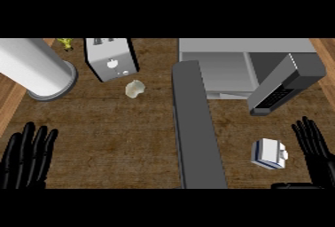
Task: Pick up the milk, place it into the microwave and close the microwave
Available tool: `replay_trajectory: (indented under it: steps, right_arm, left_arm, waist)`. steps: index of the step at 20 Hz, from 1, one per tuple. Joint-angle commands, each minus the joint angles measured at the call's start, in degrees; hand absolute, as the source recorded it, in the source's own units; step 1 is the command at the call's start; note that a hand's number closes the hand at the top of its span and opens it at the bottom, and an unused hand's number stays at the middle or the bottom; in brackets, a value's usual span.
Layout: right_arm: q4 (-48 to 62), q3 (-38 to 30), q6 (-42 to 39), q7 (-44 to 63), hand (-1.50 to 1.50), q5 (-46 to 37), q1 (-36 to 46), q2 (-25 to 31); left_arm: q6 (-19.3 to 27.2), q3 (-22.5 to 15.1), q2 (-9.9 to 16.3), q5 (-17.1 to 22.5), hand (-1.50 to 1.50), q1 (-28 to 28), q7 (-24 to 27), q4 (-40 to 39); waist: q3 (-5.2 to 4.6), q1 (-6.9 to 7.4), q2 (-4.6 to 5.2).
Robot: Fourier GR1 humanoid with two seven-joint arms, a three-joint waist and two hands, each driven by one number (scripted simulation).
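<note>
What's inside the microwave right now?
Nothing visible inside the microwave: bare grey cavity, door swung open. Its right part is covered by the control panel. Milk sits on the counter.

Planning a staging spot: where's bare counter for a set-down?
Widest bare patch: left of the grey divider, below the toaster and garlic, right of the left hand. Crowded right: milk sits between the right hand and the microwave with its open door.

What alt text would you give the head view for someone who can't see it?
A milk carton lies on a wooden counter beside the robot's open right hand, in front of an open microwave. The open left hand rests lower left; a toaster stands farther back.
</note>
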State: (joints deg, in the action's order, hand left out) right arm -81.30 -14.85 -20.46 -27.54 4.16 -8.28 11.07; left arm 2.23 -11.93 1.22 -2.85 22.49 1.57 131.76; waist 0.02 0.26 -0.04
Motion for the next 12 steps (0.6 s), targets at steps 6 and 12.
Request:
replay_trajectory:
  steps: [6,12]
  right_arm:
    - [23.8,-2.4,0.8,-14.0,-1.5,-4.8,8.0,1.9]
    - [37.1,-3.4,-0.9,-20.3,-1.5,-4.5,15.0,3.5]
  left_arm:
    - [0.5,-1.8,-1.0,-1.7,-1.5,3.3,3.0,-0.4]
    - [0.0,-4.0,0.3,-2.0,-1.5,7.2,2.7,3.7]
  waist:
    - [0.02,0.23,0.05]
    - [0.02,0.5,0.03]
